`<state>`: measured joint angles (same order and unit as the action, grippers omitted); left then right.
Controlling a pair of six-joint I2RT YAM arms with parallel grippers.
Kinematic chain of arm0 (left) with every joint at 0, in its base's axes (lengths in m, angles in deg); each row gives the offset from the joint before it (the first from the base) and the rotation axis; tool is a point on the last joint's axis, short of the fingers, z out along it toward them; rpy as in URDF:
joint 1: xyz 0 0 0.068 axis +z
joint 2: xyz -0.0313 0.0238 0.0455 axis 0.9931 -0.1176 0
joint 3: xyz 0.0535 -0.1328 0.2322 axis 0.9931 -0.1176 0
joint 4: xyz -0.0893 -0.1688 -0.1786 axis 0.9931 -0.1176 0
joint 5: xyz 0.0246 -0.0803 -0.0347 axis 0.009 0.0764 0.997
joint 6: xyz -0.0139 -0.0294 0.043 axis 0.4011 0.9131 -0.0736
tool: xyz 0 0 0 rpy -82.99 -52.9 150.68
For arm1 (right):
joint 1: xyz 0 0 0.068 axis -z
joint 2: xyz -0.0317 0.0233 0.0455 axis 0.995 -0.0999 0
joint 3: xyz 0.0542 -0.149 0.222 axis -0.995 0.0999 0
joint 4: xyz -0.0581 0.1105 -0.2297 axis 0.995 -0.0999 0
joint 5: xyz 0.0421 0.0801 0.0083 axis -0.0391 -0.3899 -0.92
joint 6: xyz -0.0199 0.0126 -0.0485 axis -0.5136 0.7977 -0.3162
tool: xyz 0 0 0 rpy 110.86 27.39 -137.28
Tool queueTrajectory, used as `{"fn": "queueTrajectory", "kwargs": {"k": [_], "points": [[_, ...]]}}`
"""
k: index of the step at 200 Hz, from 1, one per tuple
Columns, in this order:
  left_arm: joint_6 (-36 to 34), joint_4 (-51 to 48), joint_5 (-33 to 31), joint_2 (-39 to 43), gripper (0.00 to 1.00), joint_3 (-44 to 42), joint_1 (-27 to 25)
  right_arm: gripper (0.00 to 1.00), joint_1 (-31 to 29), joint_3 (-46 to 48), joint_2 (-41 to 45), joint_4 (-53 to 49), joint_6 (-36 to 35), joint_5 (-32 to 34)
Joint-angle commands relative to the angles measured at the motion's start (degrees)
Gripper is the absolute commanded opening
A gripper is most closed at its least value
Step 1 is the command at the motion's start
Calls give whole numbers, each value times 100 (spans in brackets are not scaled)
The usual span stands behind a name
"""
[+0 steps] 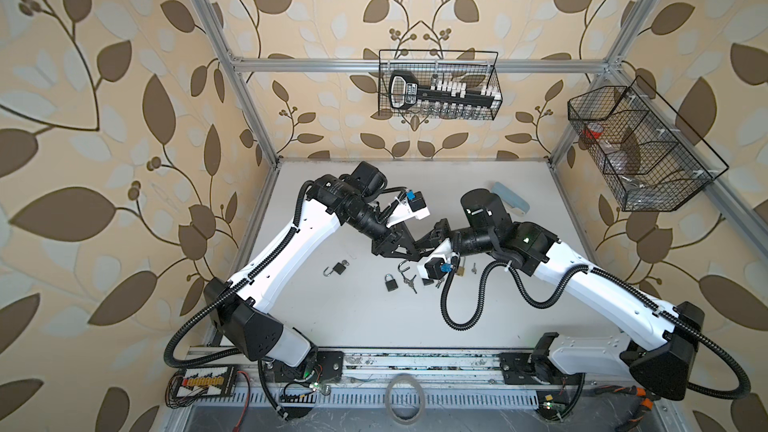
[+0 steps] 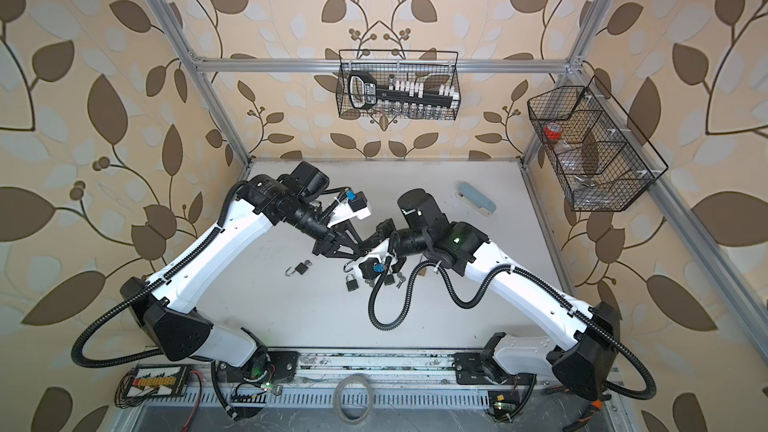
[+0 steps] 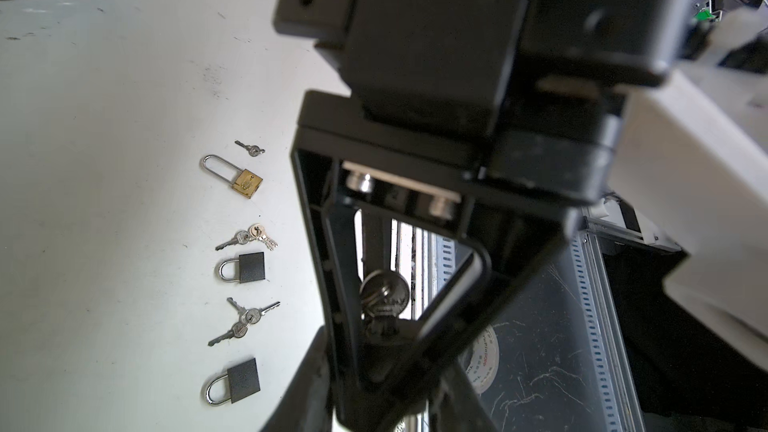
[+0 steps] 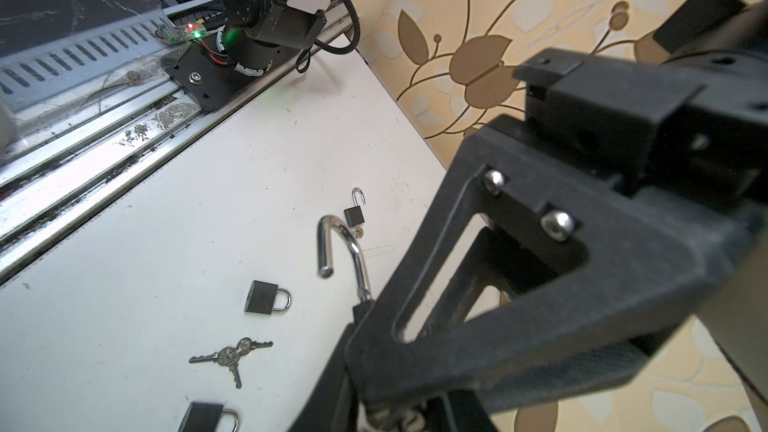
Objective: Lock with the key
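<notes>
1. Leafy wallpaper (image 1: 104, 118) lines the walls around a metal frame (image 1: 415, 65). Two wire baskets (image 1: 438, 52) hang from the frame, one at the back and one at the right.
2. On the scuffed white table (image 1: 353, 326) lie closed black padlocks (image 3: 243, 268), a brass padlock (image 3: 247, 182) and loose keys (image 3: 245, 322). An open padlock (image 1: 337, 268) lies apart, to the left.
3. The task's padlock (image 4: 360, 276) is off the table, held over its middle where the two grippers meet.
4. The left gripper (image 1: 405, 249) appears to be clamped on the padlock's body, since the lock hangs from its tips.
5. The key (image 3: 384, 290) shows its round head through the left finger frame. It looks seated in the lock, though the keyhole itself is hidden.
6. The right gripper (image 1: 430, 241) sits at the key end. I cannot tell whether its fingers have pinched the key or stand just apart from it.
7. Done, as I judge it: the padlock is picked up and the key is in.
8. Left to do: the shackle (image 4: 323, 251) is open, with its free end clear of the body. It must be pressed home and the key turned.
</notes>
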<state>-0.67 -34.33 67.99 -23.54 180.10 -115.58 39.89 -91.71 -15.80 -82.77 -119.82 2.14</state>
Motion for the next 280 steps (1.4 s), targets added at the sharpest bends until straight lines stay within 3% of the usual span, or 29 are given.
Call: {"fn": "queueTrajectory", "kwargs": {"k": [1,38,54,66,81,119,142,182,233,280], "points": [[-176,-61,558,-13,0,262,-107,17,-47,-66,39,-61,-84,-19],[-78,72,537,76,1,207,-107,1,-52,-36,35,-14,-25,-5],[133,265,413,159,53,183,-113,0,-41,89,107,171,40,37],[356,543,260,206,84,141,-101,0,-10,212,185,336,142,49],[910,1255,-254,699,95,-88,-95,0,75,457,348,724,381,116],[2269,3374,-1549,1989,89,-1155,-39,0,409,1289,936,2100,1417,442],[2963,3945,-2257,2411,83,-1610,-17,0,448,1712,1273,2918,1797,689],[3810,4502,-1995,2801,81,-2054,-7,0,452,1982,1581,4035,1942,727],[4515,4639,-2007,2852,74,-2008,-5,0,448,1584,1730,4026,1737,348],[4464,4566,-1699,2843,68,-2014,2,0,448,1481,1888,3831,1688,209]]}}
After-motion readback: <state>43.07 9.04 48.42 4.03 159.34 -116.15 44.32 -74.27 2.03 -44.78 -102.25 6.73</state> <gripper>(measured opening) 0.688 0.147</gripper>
